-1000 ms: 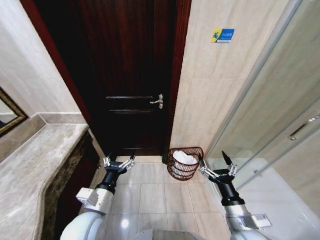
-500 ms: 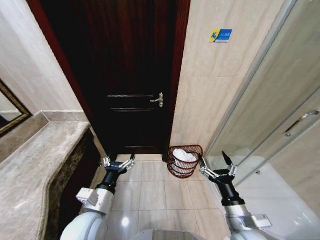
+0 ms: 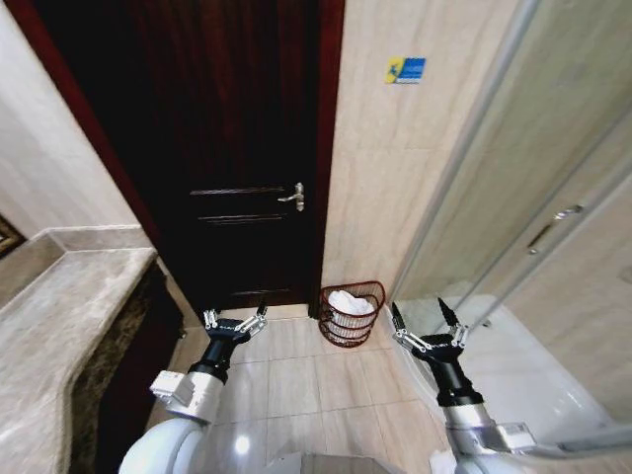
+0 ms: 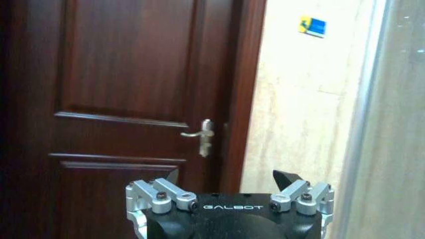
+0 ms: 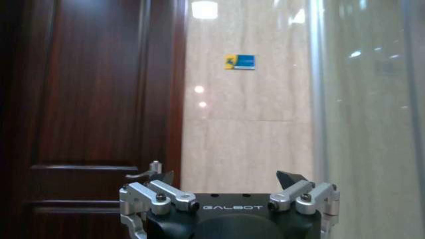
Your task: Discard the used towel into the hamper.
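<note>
Both your grippers, left (image 3: 235, 318) and right (image 3: 425, 318), hang wide and empty; white towel (image 3: 351, 302) sits in the round red-brown wire hamper (image 3: 348, 330) between them.

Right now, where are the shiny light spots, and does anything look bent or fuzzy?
Right wrist view: bright lamp glare on the tiled wall and streaks on the shower glass. Head view: wide-angle bending tilts the door; a shine spot on the floor. Left wrist view: slightly soft, door handle included.
</note>
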Controlling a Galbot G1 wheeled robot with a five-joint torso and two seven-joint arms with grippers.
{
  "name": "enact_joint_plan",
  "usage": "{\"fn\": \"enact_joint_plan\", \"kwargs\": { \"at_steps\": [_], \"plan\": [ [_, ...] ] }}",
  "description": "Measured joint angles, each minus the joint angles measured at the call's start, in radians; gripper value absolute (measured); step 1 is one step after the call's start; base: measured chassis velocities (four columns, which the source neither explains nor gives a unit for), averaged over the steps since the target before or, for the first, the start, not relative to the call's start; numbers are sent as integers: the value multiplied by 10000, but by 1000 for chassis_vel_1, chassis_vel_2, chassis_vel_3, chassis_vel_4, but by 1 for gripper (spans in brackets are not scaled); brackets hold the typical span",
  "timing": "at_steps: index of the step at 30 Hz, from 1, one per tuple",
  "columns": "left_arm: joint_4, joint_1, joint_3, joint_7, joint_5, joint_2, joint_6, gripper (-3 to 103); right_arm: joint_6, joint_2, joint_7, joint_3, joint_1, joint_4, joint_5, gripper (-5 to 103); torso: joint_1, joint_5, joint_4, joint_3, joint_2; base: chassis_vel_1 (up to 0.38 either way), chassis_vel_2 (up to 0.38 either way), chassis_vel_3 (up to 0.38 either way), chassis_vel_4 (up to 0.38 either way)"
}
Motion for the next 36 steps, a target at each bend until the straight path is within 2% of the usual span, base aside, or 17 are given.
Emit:
{"fn": "enact_joint_plan", "kwargs": {
  "at_steps": [36],
  "plan": [
    [0,0,0,0,0,0,0,97,0,0,0,-1,0,0,0,100,0,0,2,0,1,-120,-117,-118,-121]
  ]
}}
